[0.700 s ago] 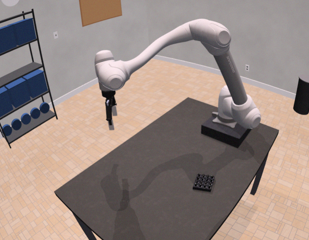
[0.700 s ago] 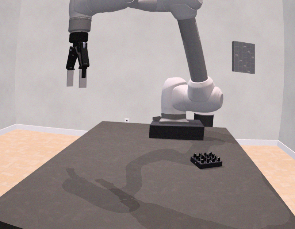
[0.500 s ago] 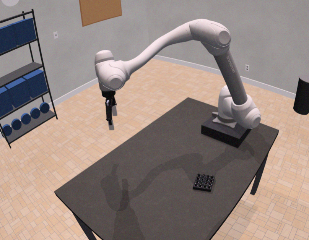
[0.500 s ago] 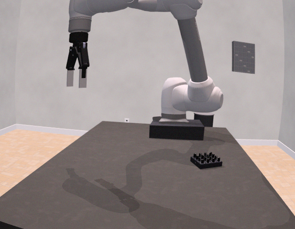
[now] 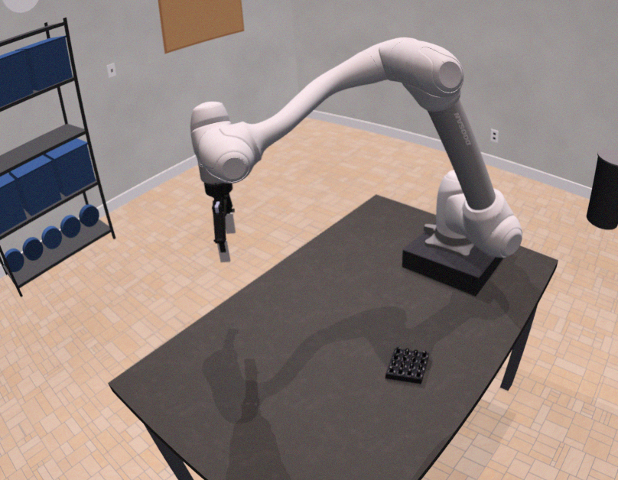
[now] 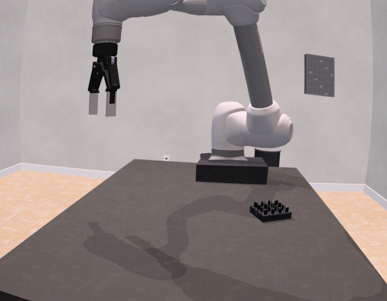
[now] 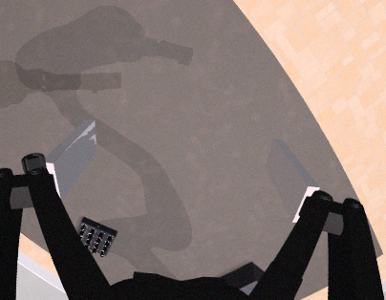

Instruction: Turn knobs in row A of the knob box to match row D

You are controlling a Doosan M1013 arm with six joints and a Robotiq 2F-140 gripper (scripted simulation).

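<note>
This looks like a robotics lab or workshop room, judging by the jointed white arm bolted on a black block at one end of a big dark table. In the top view, to the left of the table stands an open metal rack with blue bins and a row of blue discs, while a brown board hangs on the plain grey wall beyond the table. Behind the table in the exterior view, a gridded grey panel is mounted on the wall.
</note>
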